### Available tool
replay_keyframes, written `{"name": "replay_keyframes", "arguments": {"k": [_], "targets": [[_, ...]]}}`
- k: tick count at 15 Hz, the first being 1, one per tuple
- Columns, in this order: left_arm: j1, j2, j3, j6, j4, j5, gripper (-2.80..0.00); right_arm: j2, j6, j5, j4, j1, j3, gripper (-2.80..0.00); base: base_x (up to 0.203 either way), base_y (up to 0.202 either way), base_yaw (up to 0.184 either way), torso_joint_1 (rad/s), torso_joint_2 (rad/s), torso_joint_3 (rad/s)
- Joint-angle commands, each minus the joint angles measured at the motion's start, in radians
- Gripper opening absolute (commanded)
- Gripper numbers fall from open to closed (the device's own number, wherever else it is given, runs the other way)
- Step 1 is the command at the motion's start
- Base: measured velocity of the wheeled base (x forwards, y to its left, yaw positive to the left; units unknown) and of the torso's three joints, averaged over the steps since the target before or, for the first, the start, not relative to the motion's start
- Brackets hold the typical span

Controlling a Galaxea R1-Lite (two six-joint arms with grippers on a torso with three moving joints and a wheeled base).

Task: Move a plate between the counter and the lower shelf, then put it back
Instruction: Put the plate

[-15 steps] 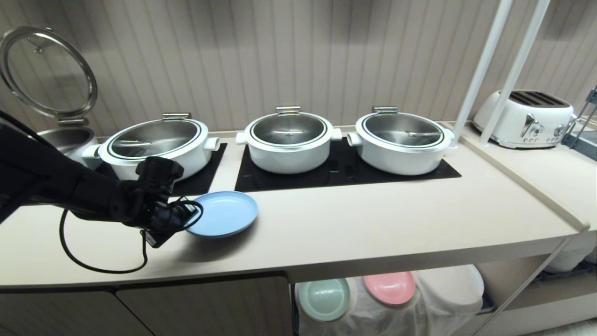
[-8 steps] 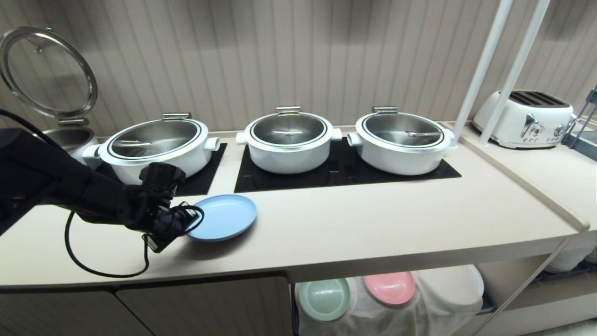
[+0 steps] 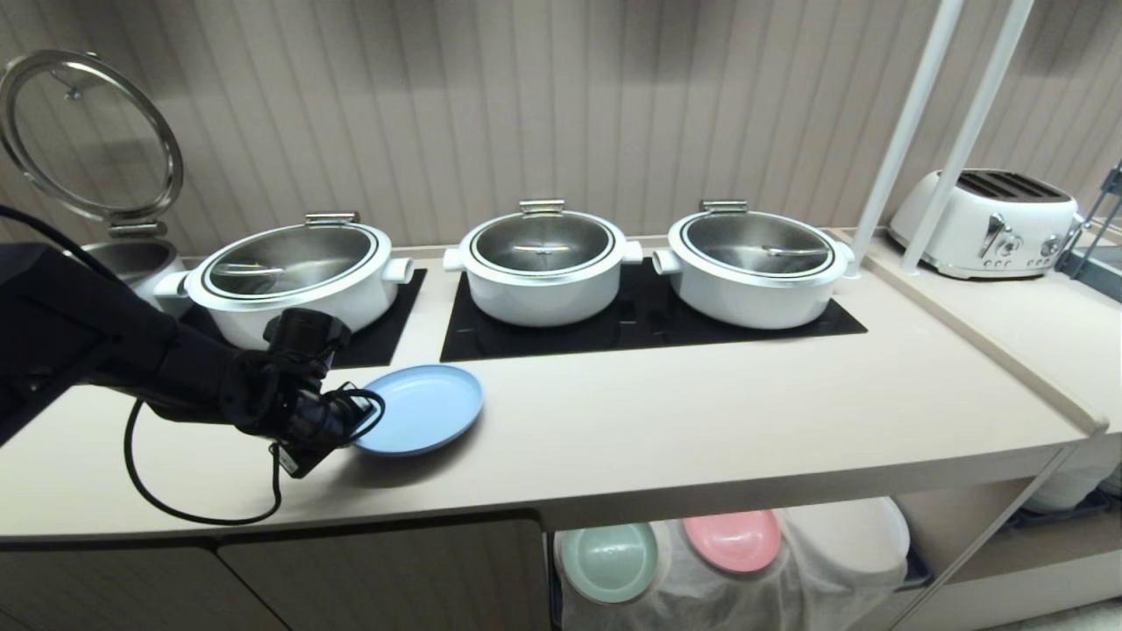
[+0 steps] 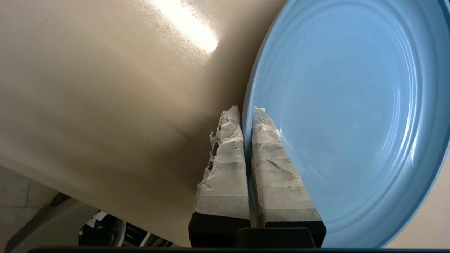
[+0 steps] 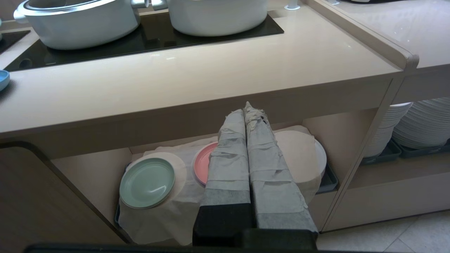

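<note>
One plate: light blue plate (image 3: pixel 419 408) sits toward the left part of the counter (image 3: pixel 666 429), between the front edge and the black cooktop panels; in the left wrist view (image 4: pixel 348 116) its rim is pinched at the side nearest the arm.
Left gripper: the left gripper (image 3: pixel 344 422) lies low over the counter at the plate's left edge — its taped fingers (image 4: pixel 225 165) are closed on the rim, one above and one beneath.
Right gripper: the right gripper (image 5: pixel 250 109) hangs in front of the counter's front edge, fingers pressed together and holding nothing.
Counter: long beige top with a thick front edge; black cooktop panels (image 3: pixel 649 320) are set into its back half.
Pots: three white lidded pots (image 3: pixel 542 263) stand on the panels along the back edge; a fourth at the far left corner has its glass lid (image 3: pixel 88 131) raised.
Lower shelf: the lower shelf (image 5: pixel 88 168) opens under the counter's right part — a white cloth (image 5: pixel 175 211) covers stacks there, with a mint green plate (image 5: pixel 147 182) and a pink plate (image 5: pixel 203 162) on top.
Adjoining top: a white toaster (image 3: pixel 986 221) stands near its back edge.
</note>
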Motion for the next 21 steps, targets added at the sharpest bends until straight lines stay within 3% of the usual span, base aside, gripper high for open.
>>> {"name": "replay_keyframes", "arguments": {"k": [1,16,17,21], "targets": [[-0.001,-0.011,0.001,-0.005,0.0,0.002,-2.8,0.0,0.0,0.0,0.0,0.001,0.0,-2.8,0.0,0.0,0.0,0.0,0.0,0.0],[-0.007,-0.04,0.092,-0.007,-0.001,0.004,-2.8,0.0,0.0,0.0,0.0,0.001,0.0,-2.8,0.0,0.0,0.0,0.0,0.0,0.0],[-0.005,-0.039,0.089,-0.007,-0.002,0.007,0.0,0.0,0.0,0.0,0.0,0.0,0.0,-2.8,0.0,0.0,0.0,0.0,0.0,0.0],[-0.005,-0.049,0.082,-0.008,-0.002,0.005,0.0,0.0,0.0,0.0,0.0,0.0,0.0,-2.8,0.0,0.0,0.0,0.0,0.0,0.0]]}}
